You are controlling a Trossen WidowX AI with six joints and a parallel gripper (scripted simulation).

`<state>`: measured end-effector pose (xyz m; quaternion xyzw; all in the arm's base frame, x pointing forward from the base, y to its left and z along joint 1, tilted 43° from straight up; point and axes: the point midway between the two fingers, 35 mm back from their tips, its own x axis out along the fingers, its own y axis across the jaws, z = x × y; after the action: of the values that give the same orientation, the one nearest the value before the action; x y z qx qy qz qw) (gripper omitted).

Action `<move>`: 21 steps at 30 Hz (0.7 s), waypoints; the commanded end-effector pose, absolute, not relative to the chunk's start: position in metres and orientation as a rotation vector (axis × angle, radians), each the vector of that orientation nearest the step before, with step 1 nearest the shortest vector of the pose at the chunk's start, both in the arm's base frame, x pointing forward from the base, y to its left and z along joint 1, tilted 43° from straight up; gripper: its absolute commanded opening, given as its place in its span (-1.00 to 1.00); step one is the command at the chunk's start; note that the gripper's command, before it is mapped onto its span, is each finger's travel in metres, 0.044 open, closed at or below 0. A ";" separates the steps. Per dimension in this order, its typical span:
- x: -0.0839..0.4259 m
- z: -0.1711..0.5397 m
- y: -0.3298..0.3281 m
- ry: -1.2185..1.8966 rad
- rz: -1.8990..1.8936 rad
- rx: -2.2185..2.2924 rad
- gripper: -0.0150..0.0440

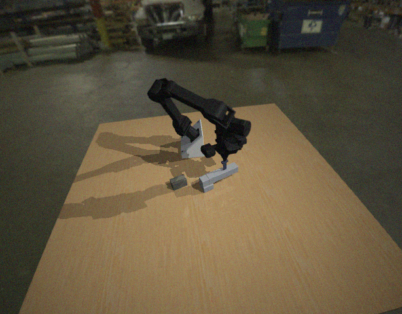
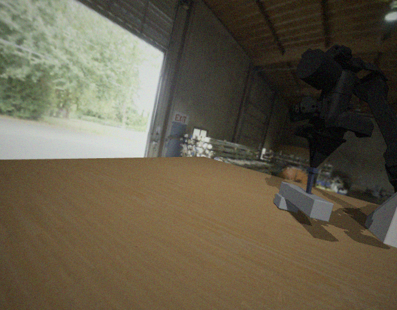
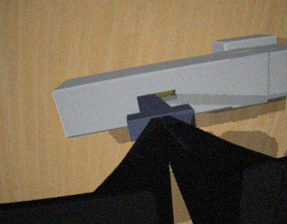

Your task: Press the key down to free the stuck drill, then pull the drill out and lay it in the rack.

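A long pale grey housing (image 1: 218,175) (image 2: 297,197) (image 3: 98,103) lies across the table, with a wider end and a small side block. The dark blue T-shaped key (image 1: 224,165) (image 2: 309,183) (image 3: 137,126) stands upright in a slot in its top. My gripper (image 1: 224,159) (image 2: 312,166) (image 3: 161,126) is shut and empty, its tips at the key's crosspiece, seemingly touching it. A small yellowish part (image 3: 166,93), perhaps of the drill, shows in the slot beside the key. The rest of the drill is not visible. A small dark grey block (image 1: 178,182), probably the rack, sits near the housing's wider end.
The arm's pale angled base mount (image 1: 194,147) (image 2: 389,216) stands on the wooden table (image 1: 194,253) (image 2: 125,233) behind the housing. The arm arches from the mount over the housing, and its shadows fall across the table's left part.
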<state>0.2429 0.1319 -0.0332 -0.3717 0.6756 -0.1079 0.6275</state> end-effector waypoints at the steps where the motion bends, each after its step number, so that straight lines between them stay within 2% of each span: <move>1: 0.240 -0.046 0.115 1.584 -0.281 -0.870 -0.49; 21: 0.241 -0.051 0.109 1.584 -0.282 -0.870 -0.49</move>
<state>0.2418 0.1294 -0.0362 -0.3754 0.6744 -0.1036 0.6273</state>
